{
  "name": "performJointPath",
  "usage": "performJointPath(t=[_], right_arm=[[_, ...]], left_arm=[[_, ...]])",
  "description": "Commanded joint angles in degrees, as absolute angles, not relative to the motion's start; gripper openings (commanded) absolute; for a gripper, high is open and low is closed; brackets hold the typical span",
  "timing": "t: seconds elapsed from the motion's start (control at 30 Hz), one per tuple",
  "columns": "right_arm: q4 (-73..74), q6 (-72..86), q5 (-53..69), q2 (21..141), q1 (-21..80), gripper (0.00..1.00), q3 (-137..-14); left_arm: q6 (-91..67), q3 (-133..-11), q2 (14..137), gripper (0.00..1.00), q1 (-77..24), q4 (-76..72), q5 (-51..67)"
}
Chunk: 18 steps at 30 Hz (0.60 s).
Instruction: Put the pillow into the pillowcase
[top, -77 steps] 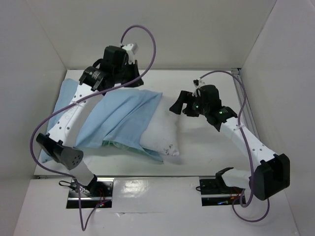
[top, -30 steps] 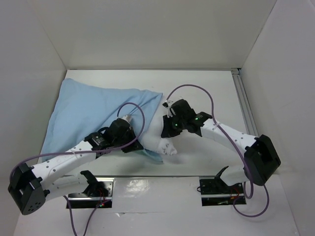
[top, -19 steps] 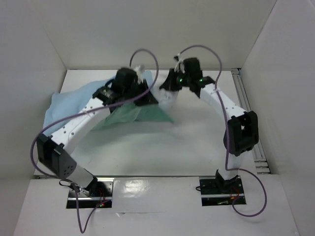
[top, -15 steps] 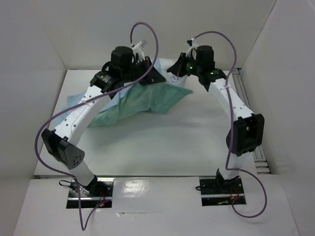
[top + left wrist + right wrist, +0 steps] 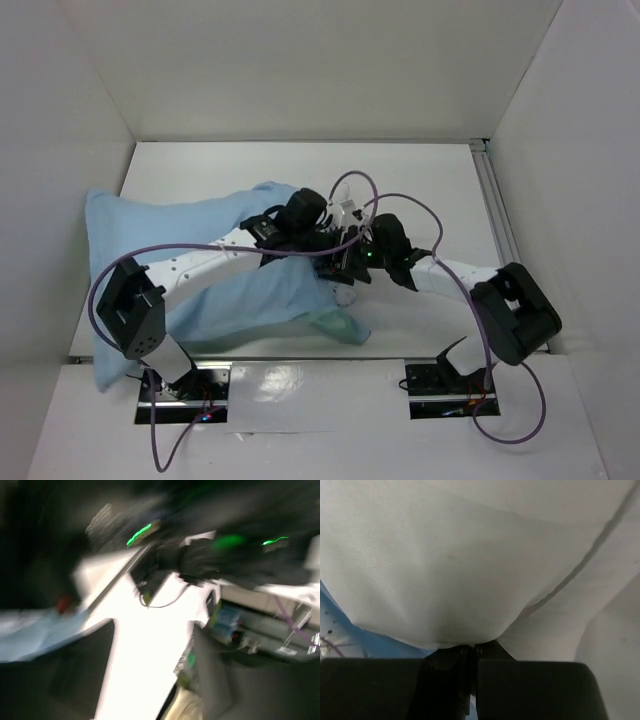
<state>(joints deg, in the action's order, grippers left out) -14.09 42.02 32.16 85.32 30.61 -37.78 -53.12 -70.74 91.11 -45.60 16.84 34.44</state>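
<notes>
The pillowcase (image 5: pixel 200 290) lies blue side up over the left half of the table (image 5: pixel 430 190), from the far left down to the near edge. It is bulging and creased, and a small fold of its green face shows at its near right end. Both arms reach in to that right end and meet there, close together near the table's middle. The right claw (image 5: pixel 472 649) is clenched on the pillow (image 5: pixel 470 565): its wrist view shows white cloth gathered into a pinch between the closed fingertips, with a seam running up to the right and a sliver of blue cloth at the lower left. From above, the pillow is almost wholly hidden by the pillowcase and the two claws. The left claw (image 5: pixel 318 238) sits over the pillowcase's right edge, just beside the right one. Its jaws are hard to make out from above and its wrist view is blurred, but that view still shows that it is opening, not grasping.
</notes>
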Motion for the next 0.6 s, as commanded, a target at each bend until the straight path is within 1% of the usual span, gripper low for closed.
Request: performJointPath(t=[0.0, 0.03, 0.07, 0.17, 0.2, 0.23, 0.27, 0.3, 0.33, 0.37, 0.4, 0.43, 0.47, 0.5, 0.53, 0.57], right_arm=[[-18.0, 44.6, 32.3, 77.7, 33.0, 0.00, -36.5], [-16.6, 43.3, 32.3, 76.7, 33.0, 0.00, -36.5], [-14.0, 42.3, 32.3, 74.9, 33.5, 0.00, -36.5], [-9.6, 38.7, 31.2, 72.7, 34.2, 0.00, -37.0], [-6.8, 38.0, 30.6, 71.3, 34.2, 0.00, -37.0], [-5.2, 37.4, 30.1, 70.6, 35.0, 0.05, -37.0], [-3.7, 35.9, 30.1, 69.8, 35.6, 0.08, -37.0], [-0.2, 35.1, 28.4, 68.1, 35.6, 0.11, -37.0], [2.0, 34.4, 27.2, 67.3, 36.2, 0.18, -37.5], [4.4, 32.5, 25.9, 66.5, 36.2, 0.38, -38.1], [10.0, 31.6, 24.3, 64.8, 36.2, 0.49, -39.6], [12.9, 30.9, 19.2, 63.9, 36.2, 0.54, -40.6], [15.6, 30.3, 15.9, 62.9, 36.2, 0.57, -41.5], [18.0, 30.3, 12.3, 61.7, 36.2, 0.62, -42.3], [21.5, 30.3, 6.0, 59.0, 36.2, 0.63, -42.9], [22.8, 30.3, 2.6, 57.6, 36.2, 0.65, -43.8]], left_arm=[[-48.4, -82.7, 87.3, 0.82, -45.6, 12.4, 37.1], [-46.3, -85.7, 87.3, 0.98, -45.6, 14.0, 37.1], [-45.3, -87.1, 87.3, 1.00, -45.1, 16.8, 37.1], [-41.9, -92.3, 86.8, 1.00, -44.4, 21.0, 38.7], [-41.1, -93.2, 86.7, 0.96, -42.6, 22.8, 39.2], [-40.3, -94.0, 86.7, 0.91, -41.6, 23.4, 39.2], [-38.9, -95.1, 86.2, 0.66, -40.3, 23.4, 39.8], [-38.2, -96.0, 86.2, 0.50, -37.1, 26.1, 38.6], [-37.6, -97.1, 86.7, 0.37, -35.3, 28.2, 36.8], [-35.6, -100.3, 87.6, 0.25, -33.6, 30.5, 32.4], [-34.6, -102.4, 90.5, 0.22, -30.6, 32.9, 29.0], [-34.0, -105.1, 92.7, 0.31, -29.4, 36.5, 24.6], [-33.4, -108.1, 95.1, 0.43, -28.3, 43.3, 20.8], [-31.7, -112.9, 97.4, 0.55, -27.7, 45.6, 14.0], [-31.6, -115.1, 101.6, 0.69, -27.7, 47.8, 10.2], [-31.0, -117.1, 103.6, 0.73, -27.7, 49.5, 7.2]])
